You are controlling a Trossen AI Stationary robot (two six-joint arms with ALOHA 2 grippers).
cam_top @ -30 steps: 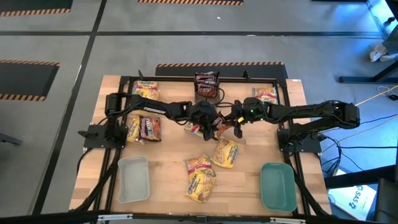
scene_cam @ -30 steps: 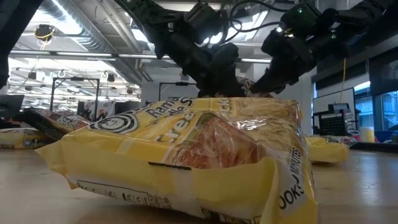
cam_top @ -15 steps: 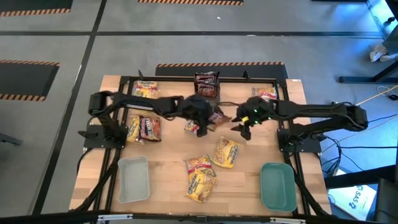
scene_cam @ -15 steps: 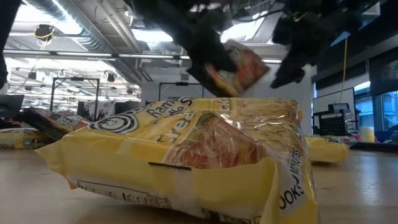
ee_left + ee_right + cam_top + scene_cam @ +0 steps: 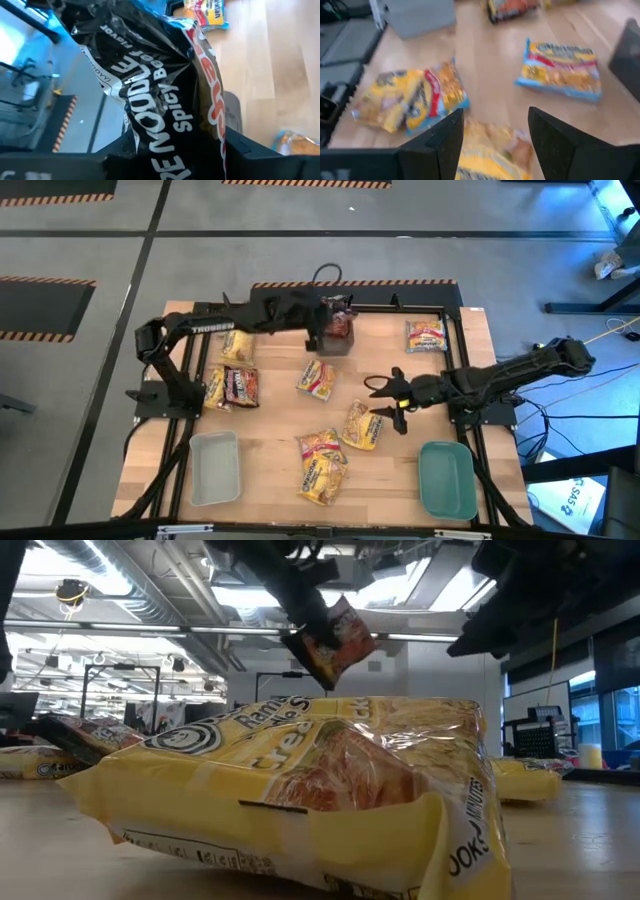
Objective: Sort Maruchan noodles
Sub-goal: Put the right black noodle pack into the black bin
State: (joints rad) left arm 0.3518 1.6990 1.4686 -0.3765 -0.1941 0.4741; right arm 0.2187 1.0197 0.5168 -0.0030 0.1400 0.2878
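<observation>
- High view placed the left gripper at the far middle of the light wooden table, clenched on a dark brown-maroon crinkly plastic noodle packet lifted off the surface.
- Right gripper hung with fingers spread, empty, just beside a yellow-orange flat packet.
- Other packets lay scattered about the table.
</observation>
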